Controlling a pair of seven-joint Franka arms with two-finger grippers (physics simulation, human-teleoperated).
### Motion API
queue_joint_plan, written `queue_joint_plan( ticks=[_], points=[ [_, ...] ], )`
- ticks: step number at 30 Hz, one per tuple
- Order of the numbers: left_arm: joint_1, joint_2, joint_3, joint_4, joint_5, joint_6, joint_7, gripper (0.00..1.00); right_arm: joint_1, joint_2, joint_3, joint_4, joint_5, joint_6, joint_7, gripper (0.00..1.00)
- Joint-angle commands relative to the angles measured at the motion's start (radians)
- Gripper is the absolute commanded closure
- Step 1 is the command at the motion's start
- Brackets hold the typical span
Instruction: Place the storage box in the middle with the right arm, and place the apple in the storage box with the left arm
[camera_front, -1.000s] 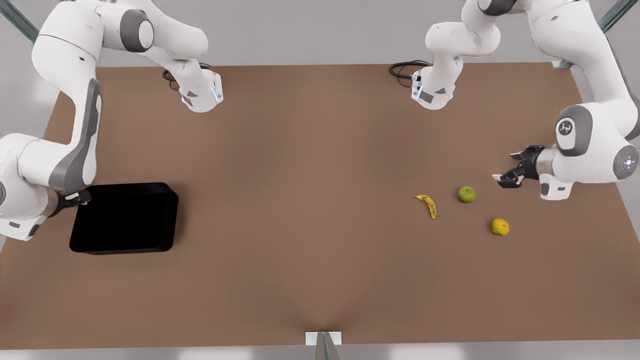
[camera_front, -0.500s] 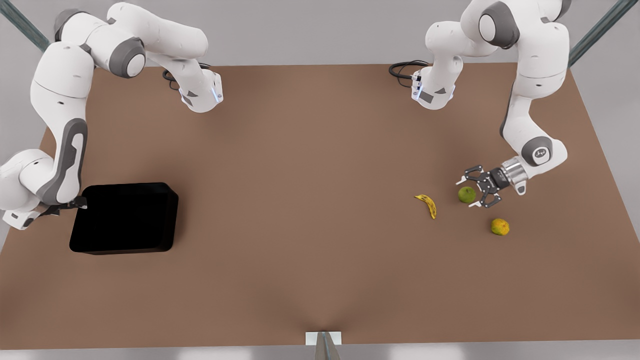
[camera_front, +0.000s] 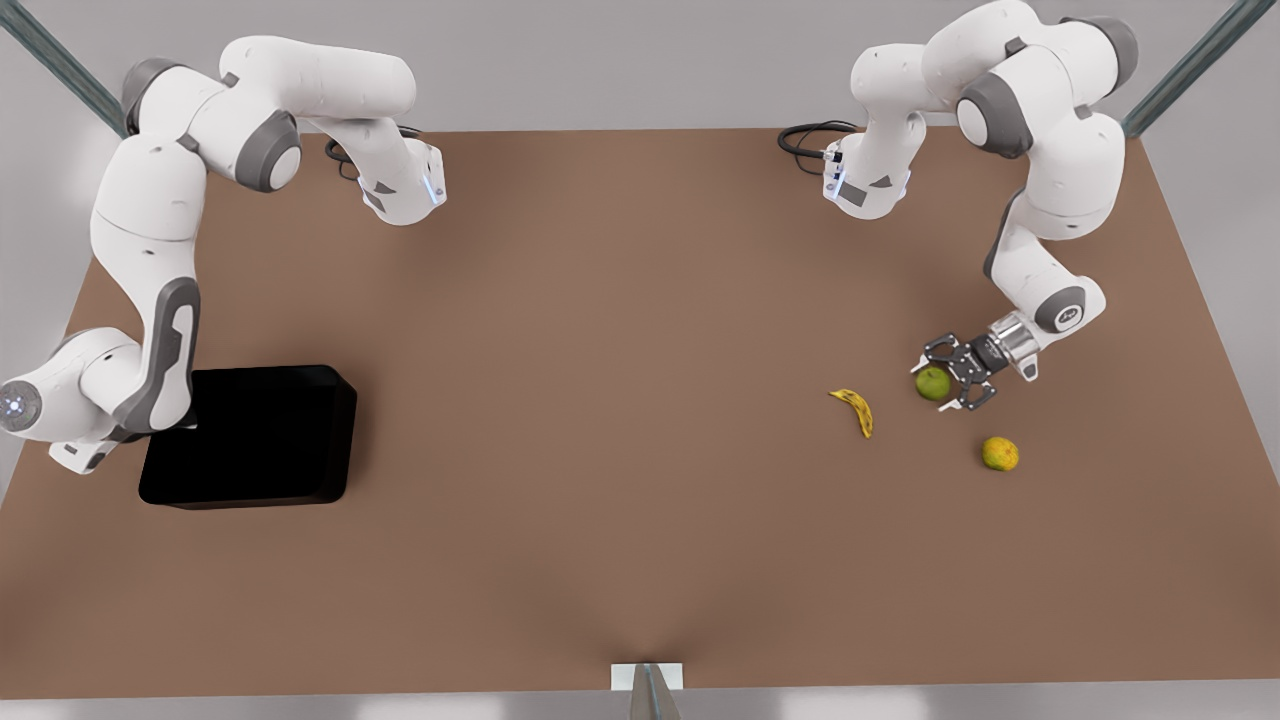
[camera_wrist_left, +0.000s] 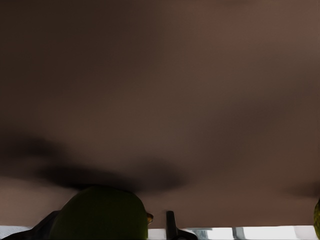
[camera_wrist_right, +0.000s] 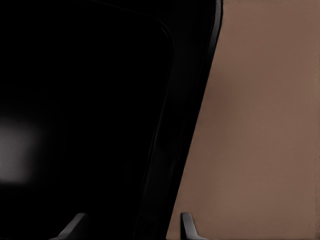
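Brown tabletop carries everything here. The storage box, plain black w/ low walls and rounded corners, sits flat near the front view's left edge, well apart from the fruit on the other side. The right gripper is at that box's wall, at the side toward the front view's left: in the right wrist view one fingertip lies over the dark inside and the other over the bare table, so the fingers are spread w/ the wall between them, not yet pinching it (contact can't be judged). In the front view that arm's wrist hides the gripper itself.

The apple, round and yellow-green, rests on the table toward the front view's right. The left gripper is down around it, fingers apart, one on each side of the fruit; whether the pads touch the skin I can't tell. The left wrist view has the apple up close betw. the fingers, w/ its shadow on the table beyond.

A spotted yellow banana lies just beside the apple, toward the front view's left, not touching. A round orange-yellow fruit w/ greenish patches sits near the apple too, nearer the camera and toward the front view's right.
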Motion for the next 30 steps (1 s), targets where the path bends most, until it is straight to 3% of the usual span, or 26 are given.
queue_joint_plan(
  ticks=[1, 5, 6, 7, 13, 14, 23, 27, 30],
  points=[
    [0.001, 0.0, 0.0, 0.0, -0.057, -0.001, 0.0, 0.0, 0.0, 0.0, 0.0, 0.0, 0.0, -0.001, 0.0, 0.44],
    [0.001, 0.001, -0.006, -0.002, -0.098, -0.022, -0.003, 0.1, -0.002, 0.008, 0.0, 0.003, -0.005, 0.001, -0.006, 0.51],
    [-0.001, 0.006, -0.006, -0.002, -0.098, -0.022, -0.004, 0.27, -0.002, 0.014, 0.0, 0.008, -0.005, 0.001, -0.006, 0.52],
    [0.001, 0.008, -0.005, 0.0, -0.098, -0.022, -0.006, 0.32, 0.0, 0.014, 0.0, 0.009, -0.006, 0.001, -0.008, 0.54],
    [0.005, 0.015, 0.001, 0.0, -0.098, -0.022, -0.015, 0.39, 0.0, 0.034, 0.003, 0.038, -0.008, -0.004, -0.009, 0.61],
    [0.005, 0.014, 0.0, 0.0, -0.097, -0.024, -0.015, 0.54, 0.0, 0.034, 0.003, 0.038, -0.008, -0.005, -0.009, 0.66],
    [0.005, -0.118, 0.002, 0.138, 0.124, -0.028, -0.277, 0.57, 0.002, 0.031, 0.011, 0.041, -0.006, -0.017, -0.04, 0.79],
    [0.004, -0.17, -0.169, 0.44, 0.587, -0.025, -0.596, 0.57, 0.021, 0.021, 0.028, 0.103, -0.003, -0.122, -0.039, 0.79],
    [0.007, -0.173, -0.347, 0.604, 0.871, -0.025, -0.764, 0.56, 0.132, 0.003, 0.026, 0.17, 0.003, -0.221, -0.032, 0.79]
  ],
)
